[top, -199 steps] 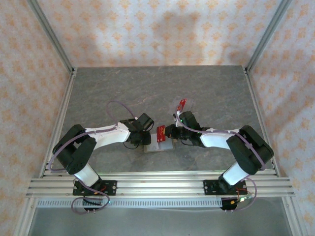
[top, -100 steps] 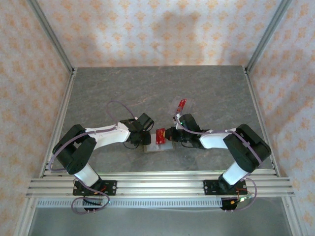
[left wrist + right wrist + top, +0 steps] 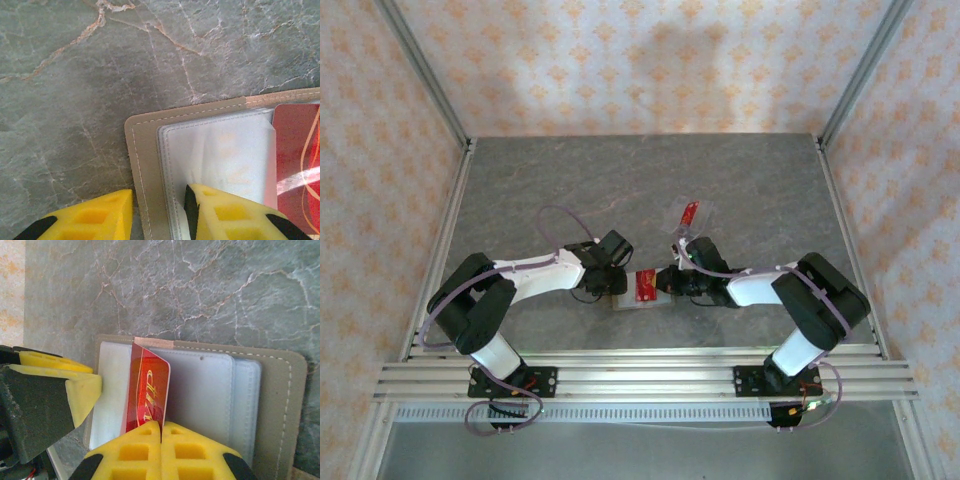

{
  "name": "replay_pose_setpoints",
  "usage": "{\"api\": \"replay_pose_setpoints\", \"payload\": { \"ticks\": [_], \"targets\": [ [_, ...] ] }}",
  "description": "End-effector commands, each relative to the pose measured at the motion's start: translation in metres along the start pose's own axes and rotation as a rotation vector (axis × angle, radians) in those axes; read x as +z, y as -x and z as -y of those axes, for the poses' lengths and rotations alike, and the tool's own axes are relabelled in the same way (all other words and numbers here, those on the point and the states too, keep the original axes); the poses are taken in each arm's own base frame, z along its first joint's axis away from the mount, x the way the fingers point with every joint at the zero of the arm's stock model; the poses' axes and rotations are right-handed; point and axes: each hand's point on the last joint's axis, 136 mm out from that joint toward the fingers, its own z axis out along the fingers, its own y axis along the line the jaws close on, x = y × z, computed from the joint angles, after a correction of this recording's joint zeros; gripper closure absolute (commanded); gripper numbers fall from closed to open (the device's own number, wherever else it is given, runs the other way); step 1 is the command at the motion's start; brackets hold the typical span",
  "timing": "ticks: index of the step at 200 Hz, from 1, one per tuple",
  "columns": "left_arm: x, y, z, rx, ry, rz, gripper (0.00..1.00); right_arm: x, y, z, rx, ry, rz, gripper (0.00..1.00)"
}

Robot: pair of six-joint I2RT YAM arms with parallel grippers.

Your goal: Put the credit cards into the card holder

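Credit card, red with gold lettering, is standing on edge over the open card holder, and the right gripper is pinching its near edge, the two yellow fingers pressed together on it. The card's far corner is reaching toward the holder's far edge, where a small tan tab is showing. The holder is lying spread flat on the grey marbled table, light grey sleeves up and an olive-brown stitched border around them.

In the top view the holder is sitting near the front middle of the table, between the two arms, with the red card above it. The left gripper is meeting it from the left and the right gripper from the right.

From the left wrist, the left gripper is hanging with its fingers spread apart, straddling the holder's border. One finger is sitting over bare table just outside the border and the other over the pale sleeve. The red card is showing at the right edge of that view. Whether the fingers are pressing on the holder cannot be told.

A second credit card, also red, is standing tilted farther back on the table, apart from both grippers
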Motion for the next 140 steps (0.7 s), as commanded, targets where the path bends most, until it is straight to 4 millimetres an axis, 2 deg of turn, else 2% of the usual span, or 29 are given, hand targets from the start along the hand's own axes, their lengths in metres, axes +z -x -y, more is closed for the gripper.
{"api": "replay_pose_setpoints", "payload": {
  "ticks": [1, 54, 140],
  "targets": [
    [0.016, -0.026, -0.029, 0.006, 0.12, -0.086, 0.66, 0.001, -0.022, 0.011, -0.002, -0.035, -0.08, 1.0],
    [0.017, -0.027, -0.029, 0.006, 0.119, -0.087, 0.66, 0.003, -0.025, 0.013, -0.015, -0.053, -0.128, 1.0],
    [0.019, -0.028, -0.03, 0.004, 0.118, -0.089, 0.66, 0.017, -0.017, -0.002, -0.027, -0.023, -0.136, 1.0]
  ]
}}
